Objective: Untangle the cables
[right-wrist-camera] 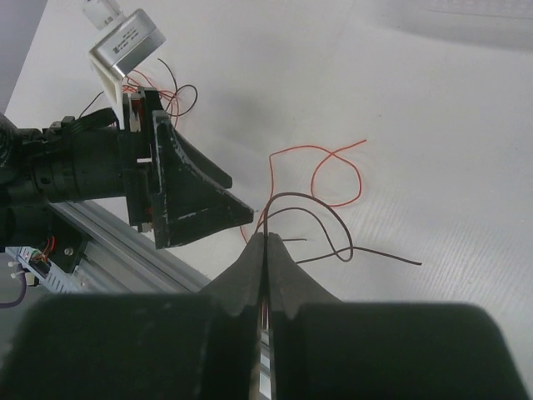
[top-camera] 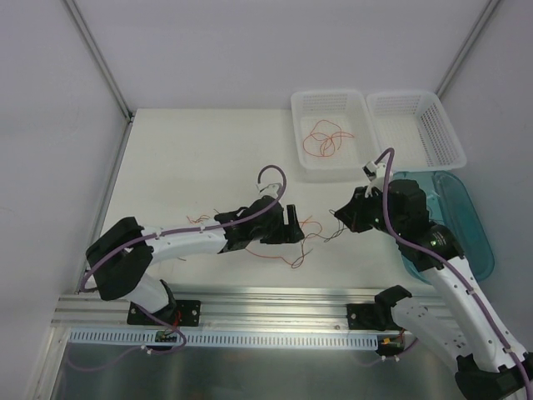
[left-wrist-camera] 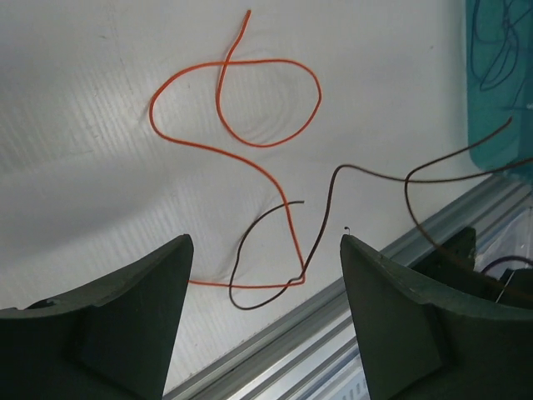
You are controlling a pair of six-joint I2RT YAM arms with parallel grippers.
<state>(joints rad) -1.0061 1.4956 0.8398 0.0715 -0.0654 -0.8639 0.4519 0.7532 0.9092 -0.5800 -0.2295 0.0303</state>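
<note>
My left hand [left-wrist-camera: 265,242] open, jaws straddling crossing of hair-thin red-orange and dark brown curly cables [left-wrist-camera: 291,221] on white desk [left-wrist-camera: 83,125]. My right hand [right-wrist-camera: 266,237] closed, apparently pinching their dark strand. Risk: closing catches both colours, tightening tangle.

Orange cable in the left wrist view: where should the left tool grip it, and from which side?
Best take the orange cable on its S-bend below the loop, the open left tool coming from above, fingers astride it. There it lies flat and alone; nearer the tool the dark cable crosses it.
</note>
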